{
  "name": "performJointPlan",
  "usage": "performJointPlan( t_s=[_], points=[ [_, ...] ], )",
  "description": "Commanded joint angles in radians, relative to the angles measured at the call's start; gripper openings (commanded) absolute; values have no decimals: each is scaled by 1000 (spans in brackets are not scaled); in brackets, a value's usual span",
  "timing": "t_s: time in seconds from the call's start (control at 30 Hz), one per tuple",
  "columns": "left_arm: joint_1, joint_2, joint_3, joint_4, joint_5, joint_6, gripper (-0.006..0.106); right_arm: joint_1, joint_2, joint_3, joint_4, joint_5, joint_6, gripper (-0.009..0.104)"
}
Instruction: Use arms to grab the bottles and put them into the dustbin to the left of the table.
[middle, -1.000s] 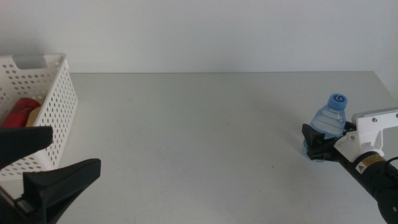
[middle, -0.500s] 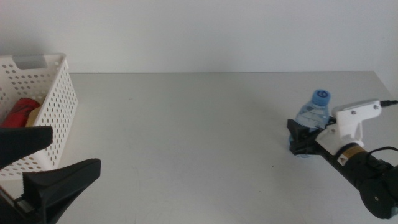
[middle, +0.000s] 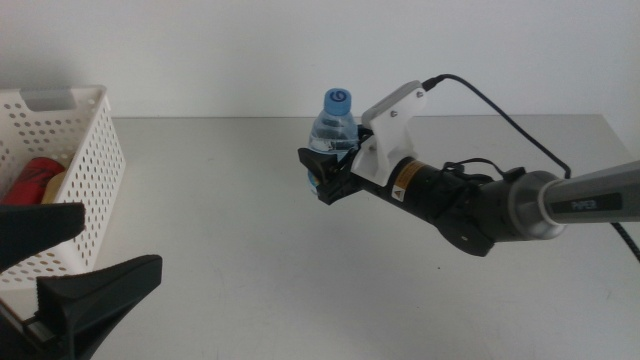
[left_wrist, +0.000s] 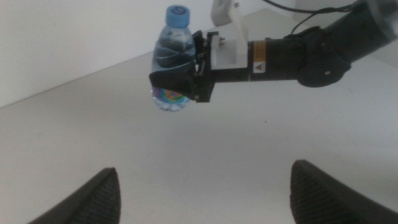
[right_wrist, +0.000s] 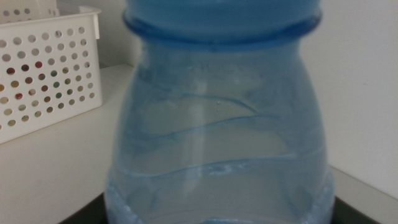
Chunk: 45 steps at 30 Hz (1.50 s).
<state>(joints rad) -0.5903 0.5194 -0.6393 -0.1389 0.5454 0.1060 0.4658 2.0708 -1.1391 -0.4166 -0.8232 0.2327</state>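
The right gripper (middle: 322, 178) is clamping the small clear blue-capped water bottle (middle: 333, 128) above the bare grey tabletop (middle: 230, 220), well apart from the white perforated basket (middle: 85, 170) holding a red can (middle: 32, 177), while the left gripper (left_wrist: 202, 193) is gaping nearby, its wrist view showing the bottle's side and cap.

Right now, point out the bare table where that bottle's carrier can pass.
Open table runs between the basket and the right end effector gripping the water bottle. Crowded: beside the basket's near corner, where the waiting left end effector sits open; a red can lies inside the basket.
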Motion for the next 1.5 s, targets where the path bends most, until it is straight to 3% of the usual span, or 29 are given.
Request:
performJointPlan(
  t_s=[0.0,0.23,0.53,0.7,0.73,0.87,0.97,1.07,1.23,1.47],
  points=[
    [-7,3,-26,-11,-79,-11,94,30,-19,-102,10,-77,9,-1],
    [-7,3,-26,-11,-79,-11,94,84,113,-233,11,-80,8,-1],
    [-7,3,-26,-11,-79,-11,94,114,156,-244,26,-80,7,-1],
    [-7,3,-26,-11,-79,-11,94,114,156,-241,27,-79,7,6],
    [-7,3,-26,-11,-79,-11,94,116,155,-240,29,-43,24,33],
    [-7,3,-26,-11,-79,-11,94,116,138,-239,25,38,64,66],
    [-7,3,-26,-11,-79,-11,94,116,104,-238,25,101,64,85],
    [-7,3,-26,-11,-79,-11,94,116,57,-234,20,192,102,93],
    [-7,3,-26,-11,-79,-11,94,116,-82,-161,-41,314,190,91],
    [-7,3,-26,-11,-79,-11,94,115,-368,54,-260,338,371,83]
  ],
)
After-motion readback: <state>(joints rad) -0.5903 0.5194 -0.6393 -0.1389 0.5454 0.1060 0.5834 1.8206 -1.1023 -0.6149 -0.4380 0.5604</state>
